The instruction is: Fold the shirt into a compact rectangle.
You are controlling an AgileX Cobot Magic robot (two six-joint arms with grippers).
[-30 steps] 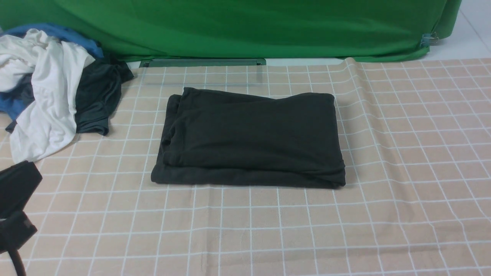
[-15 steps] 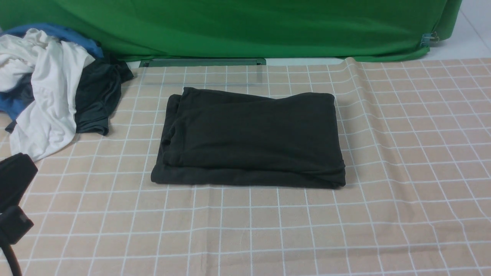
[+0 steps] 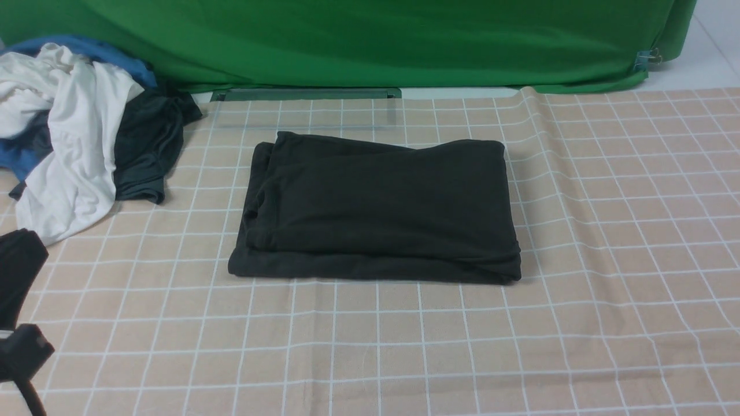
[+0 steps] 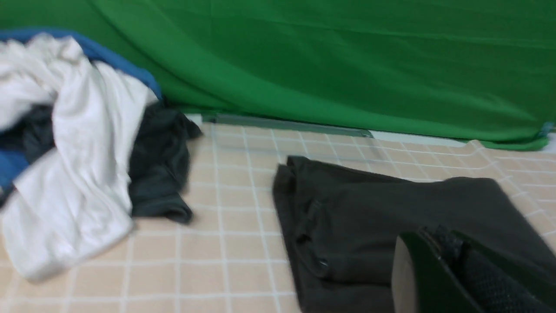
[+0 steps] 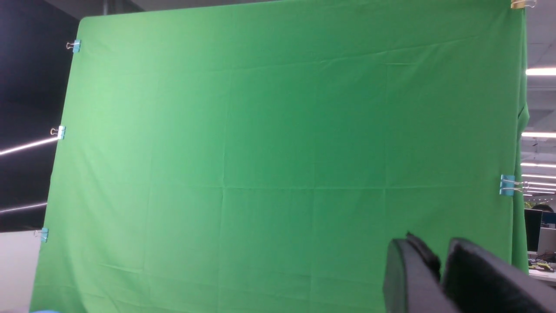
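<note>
Front view: the shirt (image 3: 376,208) is seen folded into a rectangle at the centre of the checked cloth (image 3: 607,231); a heap of clothes (image 3: 75,144) lies at 10 o'clock from it, well apart. Part of the left arm (image 3: 20,300) shows at 8 o'clock, clear of the shirt. Left wrist view: the left gripper (image 4: 451,256) is seen with fingers pressed together, empty, the shirt (image 4: 369,217) beyond it. Right wrist view: the right gripper (image 5: 438,265) is raised toward the green backdrop (image 5: 260,152), fingers slightly apart, nothing held.
</note>
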